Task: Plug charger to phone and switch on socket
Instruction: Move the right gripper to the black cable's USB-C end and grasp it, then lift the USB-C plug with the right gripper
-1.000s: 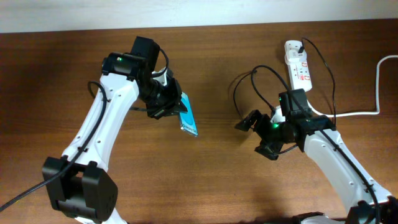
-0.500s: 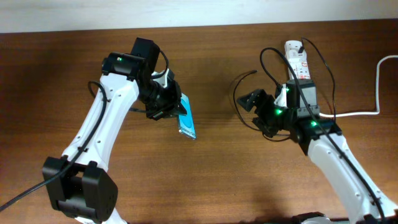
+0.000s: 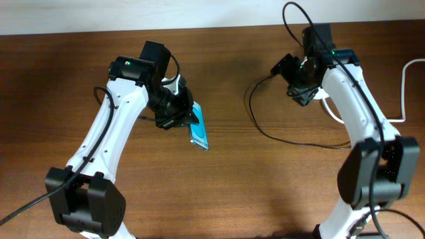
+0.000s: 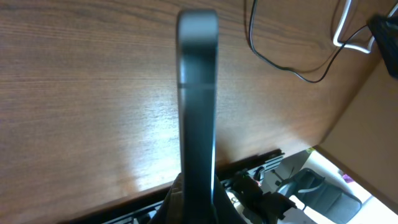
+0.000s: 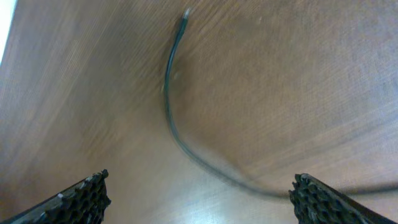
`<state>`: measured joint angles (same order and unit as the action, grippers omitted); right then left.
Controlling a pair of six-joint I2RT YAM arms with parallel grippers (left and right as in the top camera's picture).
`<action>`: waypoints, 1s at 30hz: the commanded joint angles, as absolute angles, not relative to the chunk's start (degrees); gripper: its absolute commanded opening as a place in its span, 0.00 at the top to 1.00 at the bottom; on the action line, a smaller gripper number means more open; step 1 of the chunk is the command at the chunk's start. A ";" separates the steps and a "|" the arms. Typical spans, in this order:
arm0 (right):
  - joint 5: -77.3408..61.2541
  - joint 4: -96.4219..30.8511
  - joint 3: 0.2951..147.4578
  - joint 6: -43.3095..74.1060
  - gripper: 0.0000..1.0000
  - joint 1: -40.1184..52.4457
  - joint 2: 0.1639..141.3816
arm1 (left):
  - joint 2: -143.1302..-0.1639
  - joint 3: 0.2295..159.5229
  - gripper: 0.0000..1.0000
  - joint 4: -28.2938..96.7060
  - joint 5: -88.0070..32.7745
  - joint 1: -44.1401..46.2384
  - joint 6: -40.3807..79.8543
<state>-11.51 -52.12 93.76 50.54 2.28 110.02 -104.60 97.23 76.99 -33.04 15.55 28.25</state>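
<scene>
Overhead, the right arm (image 3: 345, 79) covers the socket, so only its white cord (image 3: 404, 93) shows. The charger (image 3: 250, 103) lies loose on the table (image 3: 265, 192). The left gripper (image 3: 180, 118) clamps the phone (image 3: 198, 131). The left wrist view sees the phone (image 4: 198, 93) edge-on, its screen hidden. In the right wrist view, the right gripper (image 5: 199, 199) is empty, its 2 fingers (image 5: 78, 196) spread wide above the blurred charger (image 5: 171, 118).

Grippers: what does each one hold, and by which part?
The left gripper holds the phone by one end. The right gripper is open and empty; the cable lies loose on the table.
</scene>
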 commanded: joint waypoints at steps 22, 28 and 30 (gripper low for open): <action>-19.00 -27.97 94.78 70.54 0.43 1.89 128.97 | -104.66 97.36 1.00 77.08 -33.04 15.22 27.33; -18.50 -24.58 94.78 74.06 0.51 1.87 132.35 | -104.66 97.36 1.00 77.08 -33.04 15.22 27.33; -16.62 -24.62 94.78 74.02 0.53 1.87 132.90 | -104.66 97.36 1.00 77.08 -33.04 15.22 27.31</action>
<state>-19.79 -24.38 94.41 73.49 1.61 129.95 -104.60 97.23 77.01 -32.58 15.55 28.25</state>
